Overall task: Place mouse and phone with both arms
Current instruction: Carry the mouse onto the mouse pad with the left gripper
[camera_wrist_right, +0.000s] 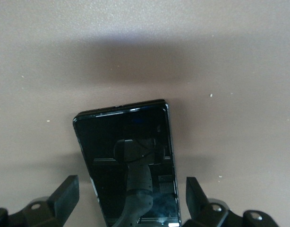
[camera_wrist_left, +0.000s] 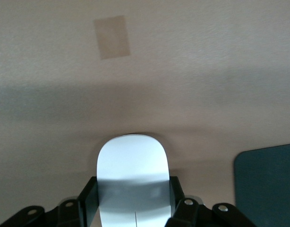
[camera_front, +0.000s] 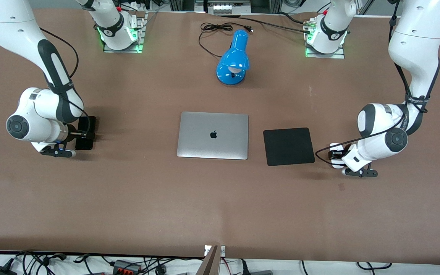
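The white oval mouse (camera_front: 334, 147) sits beside the black pad, toward the left arm's end of the table. My left gripper (camera_front: 336, 154) is low over it and shut on it. In the left wrist view both black fingers (camera_wrist_left: 89, 201) press the sides of the mouse (camera_wrist_left: 132, 161), and I cannot tell if it is lifted. The black glossy phone (camera_front: 88, 124) lies flat on the table toward the right arm's end. My right gripper (camera_front: 80, 135) is open around it. In the right wrist view the fingers (camera_wrist_right: 68, 191) stand apart from the edges of the phone (camera_wrist_right: 126, 142).
A closed silver laptop (camera_front: 212, 135) lies mid-table, with the black square pad (camera_front: 288, 146) beside it; the pad's corner shows in the left wrist view (camera_wrist_left: 268, 184). A blue desk lamp (camera_front: 233, 57) and its cable (camera_front: 216, 28) lie near the arm bases. A tape patch (camera_wrist_left: 112, 37) marks the table.
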Robot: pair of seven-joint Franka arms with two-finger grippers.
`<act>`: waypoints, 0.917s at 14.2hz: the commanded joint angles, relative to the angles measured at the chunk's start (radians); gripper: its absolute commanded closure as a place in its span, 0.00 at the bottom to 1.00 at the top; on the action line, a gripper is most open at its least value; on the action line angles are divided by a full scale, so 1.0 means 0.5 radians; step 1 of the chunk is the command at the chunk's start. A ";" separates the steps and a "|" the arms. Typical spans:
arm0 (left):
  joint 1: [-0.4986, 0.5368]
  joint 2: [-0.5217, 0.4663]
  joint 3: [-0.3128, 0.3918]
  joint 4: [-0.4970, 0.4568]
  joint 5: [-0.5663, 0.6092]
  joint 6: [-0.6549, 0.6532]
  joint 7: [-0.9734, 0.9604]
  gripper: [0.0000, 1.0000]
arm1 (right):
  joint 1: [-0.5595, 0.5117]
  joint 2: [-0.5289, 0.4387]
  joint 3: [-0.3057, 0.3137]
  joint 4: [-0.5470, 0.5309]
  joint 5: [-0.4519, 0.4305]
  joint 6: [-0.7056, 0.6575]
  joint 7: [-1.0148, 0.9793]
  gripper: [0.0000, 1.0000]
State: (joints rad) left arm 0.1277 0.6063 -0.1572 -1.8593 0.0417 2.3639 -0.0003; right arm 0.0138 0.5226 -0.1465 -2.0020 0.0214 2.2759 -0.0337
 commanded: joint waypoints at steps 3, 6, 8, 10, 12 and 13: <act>-0.105 -0.071 -0.228 0.261 0.049 -0.589 -0.284 0.57 | -0.018 0.038 0.026 -0.012 0.025 0.062 -0.003 0.00; -0.221 -0.013 -0.308 0.239 0.049 -0.571 -0.416 0.56 | -0.012 0.047 0.026 -0.009 0.025 0.062 -0.009 0.00; -0.264 0.008 -0.311 0.236 0.039 -0.556 -0.459 0.56 | -0.009 0.053 0.038 -0.006 0.025 0.062 -0.009 0.00; -0.332 0.033 -0.308 0.178 0.048 -0.446 -0.493 0.54 | -0.009 0.053 0.042 -0.006 0.025 0.059 -0.012 0.00; -0.351 0.051 -0.305 0.169 0.052 -0.350 -0.490 0.53 | -0.009 0.056 0.042 -0.006 0.025 0.053 -0.012 0.25; -0.354 0.076 -0.305 0.172 0.055 -0.332 -0.481 0.53 | -0.009 0.053 0.042 -0.006 0.025 0.041 -0.009 0.35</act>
State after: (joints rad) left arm -0.0479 0.6382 -0.3083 -1.7656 0.0417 2.1692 -0.2282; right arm 0.0148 0.5434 -0.1347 -2.0013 0.0224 2.2900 -0.0342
